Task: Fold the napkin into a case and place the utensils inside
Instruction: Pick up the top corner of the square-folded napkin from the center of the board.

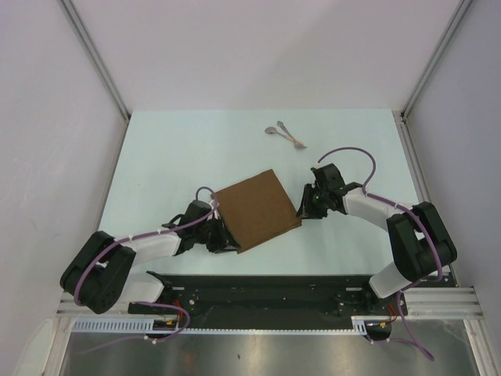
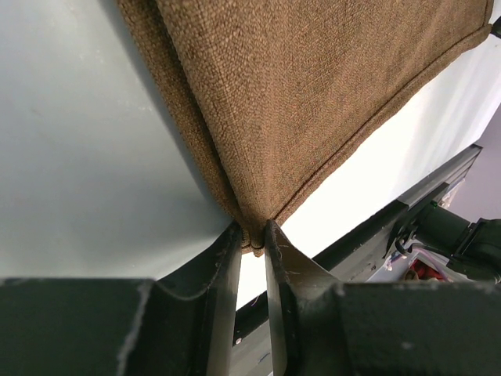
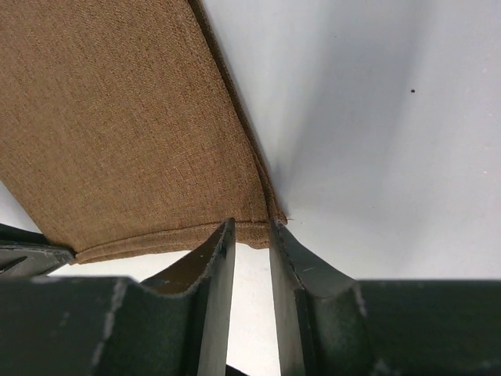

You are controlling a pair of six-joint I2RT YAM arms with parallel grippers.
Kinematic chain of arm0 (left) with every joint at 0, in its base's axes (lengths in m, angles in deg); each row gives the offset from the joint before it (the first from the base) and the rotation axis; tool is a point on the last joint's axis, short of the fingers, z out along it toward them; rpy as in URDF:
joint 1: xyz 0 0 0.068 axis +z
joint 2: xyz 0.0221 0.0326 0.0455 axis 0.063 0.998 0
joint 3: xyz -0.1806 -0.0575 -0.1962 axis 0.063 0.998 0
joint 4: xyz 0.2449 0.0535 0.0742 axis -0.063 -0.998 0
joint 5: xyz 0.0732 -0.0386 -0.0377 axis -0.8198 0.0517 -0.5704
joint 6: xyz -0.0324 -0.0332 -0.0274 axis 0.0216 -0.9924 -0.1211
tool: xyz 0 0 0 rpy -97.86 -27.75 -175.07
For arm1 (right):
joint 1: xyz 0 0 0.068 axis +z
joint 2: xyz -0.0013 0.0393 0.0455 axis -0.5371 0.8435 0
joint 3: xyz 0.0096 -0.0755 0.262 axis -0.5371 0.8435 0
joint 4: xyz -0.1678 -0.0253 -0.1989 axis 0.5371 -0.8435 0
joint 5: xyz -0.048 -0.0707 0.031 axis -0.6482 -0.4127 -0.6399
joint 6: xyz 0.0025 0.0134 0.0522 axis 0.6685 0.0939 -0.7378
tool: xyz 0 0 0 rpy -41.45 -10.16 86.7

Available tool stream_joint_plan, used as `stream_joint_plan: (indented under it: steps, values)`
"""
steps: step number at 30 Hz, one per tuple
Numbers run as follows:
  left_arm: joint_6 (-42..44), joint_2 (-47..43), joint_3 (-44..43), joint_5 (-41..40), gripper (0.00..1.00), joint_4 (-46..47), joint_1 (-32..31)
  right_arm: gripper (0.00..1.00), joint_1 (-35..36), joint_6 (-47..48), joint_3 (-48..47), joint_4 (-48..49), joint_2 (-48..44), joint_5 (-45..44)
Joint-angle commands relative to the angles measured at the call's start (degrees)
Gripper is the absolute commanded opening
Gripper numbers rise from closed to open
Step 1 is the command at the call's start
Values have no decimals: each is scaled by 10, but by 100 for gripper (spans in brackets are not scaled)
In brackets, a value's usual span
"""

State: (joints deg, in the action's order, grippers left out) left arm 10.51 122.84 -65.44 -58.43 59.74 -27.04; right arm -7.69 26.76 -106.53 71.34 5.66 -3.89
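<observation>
No case yet: the left end effector grasps a corner of the square brown cloth napkin, the right end effector has an unclear grip, and the silvery metal utensils lie unplaced.

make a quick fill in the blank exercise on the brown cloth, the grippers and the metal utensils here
1. ___ thin silvery metal utensils lie on the pale table, apart from the plain brown square cloth napkin.
2. The left gripper has a ___ of the napkin between its fingers.
3. Seen from above, the right gripper is at the napkin's ___-hand corner.
4. The utensils lie on the ___ side of the napkin from the arm bases.
Missing words: two; corner; right; far
</observation>
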Motion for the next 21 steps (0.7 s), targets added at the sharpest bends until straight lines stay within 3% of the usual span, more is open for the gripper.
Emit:
stream_joint_plan:
  steps: [1,11,16,18,21]
  values:
    - [16,12,27,-39,25,-60,-7,31,2,3,-12,16,3,-7]
    - [14,7,32,-37,25,-55,-7,33,10,2,-13,29,26,-2]
    - [14,3,34,-37,25,-57,-7,26,17,0,-17,31,25,-5]
    - [14,1,35,-37,25,-57,-7,18,21,1,-24,22,24,-7]
    - [15,1,35,-37,25,-58,-7,17,26,3,-29,4,11,-32]
